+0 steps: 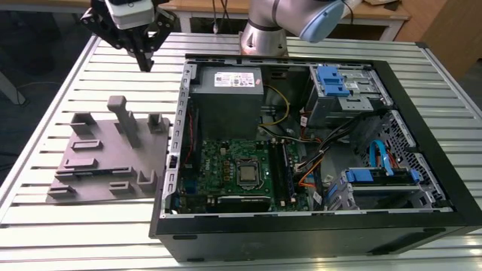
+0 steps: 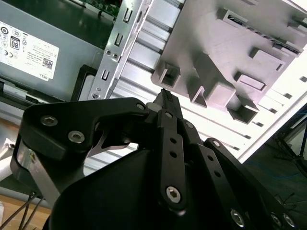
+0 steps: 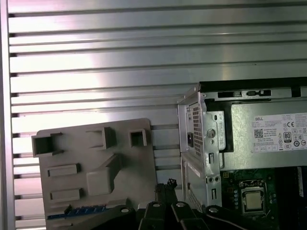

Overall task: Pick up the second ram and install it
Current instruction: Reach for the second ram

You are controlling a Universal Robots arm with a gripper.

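Exterior view gives us the whole layout. The hand (image 1: 145, 65) hangs in the air over the slatted bench (image 1: 68, 73) and touches nothing. The grey fixture plate (image 1: 105, 161) lies below the hand, nearer the camera. The open computer case (image 1: 301, 231) sits off to the exterior view's right of the hand.

This view also opens up the full case interior. The power supply (image 1: 226, 96) is the part nearest the hand. The motherboard (image 1: 218, 164) with its square processor (image 1: 249, 172) lies farther off, and the memory slots (image 1: 284, 169) are just past the processor. We cannot tell whether a stick sits in those slots. The blue drive brackets (image 1: 331, 79) are farthest from the hand.

The second wrist view adds a close look at the fingertips (image 2: 165, 98). They are clenched together with no gap and nothing between them, so the hand is empty. The plate's upright posts (image 2: 170, 76) show just beyond the tips, apart from them.

The first wrist view looks down past the hand at the bench, the plate and the case corner with the power supply. It also shows a long, narrow dark strip with bluish glints lying in a slot of the plate, next to the hand's black links in the picture. We read this strip as the second ram (image 3: 84, 210). It is ungripped and well below the raised fingers. Its chips are too small to make out.
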